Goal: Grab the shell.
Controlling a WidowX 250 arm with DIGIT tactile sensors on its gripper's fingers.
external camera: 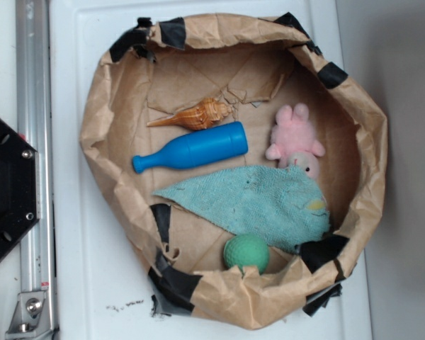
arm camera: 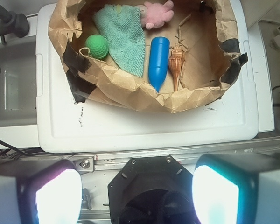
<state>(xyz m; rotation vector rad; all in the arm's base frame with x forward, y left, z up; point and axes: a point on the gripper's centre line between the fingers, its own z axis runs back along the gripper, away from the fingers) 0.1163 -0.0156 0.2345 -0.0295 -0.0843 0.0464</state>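
Gripper (arm camera: 137,193) jaws apart, back outside the paper nest (external camera: 99,127); conch shell (external camera: 198,114) lies by its near wall, just beside blue pin (external camera: 191,149) — best descend over the fat whorl, clear of the pin.

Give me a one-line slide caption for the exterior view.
Shell beside blue bottle in a paper-lined basket.

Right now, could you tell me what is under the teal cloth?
The pink plush's lower end is tucked under the cloth's upper right edge. The green ball sits beside its lower edge. Anything else beneath is hidden.
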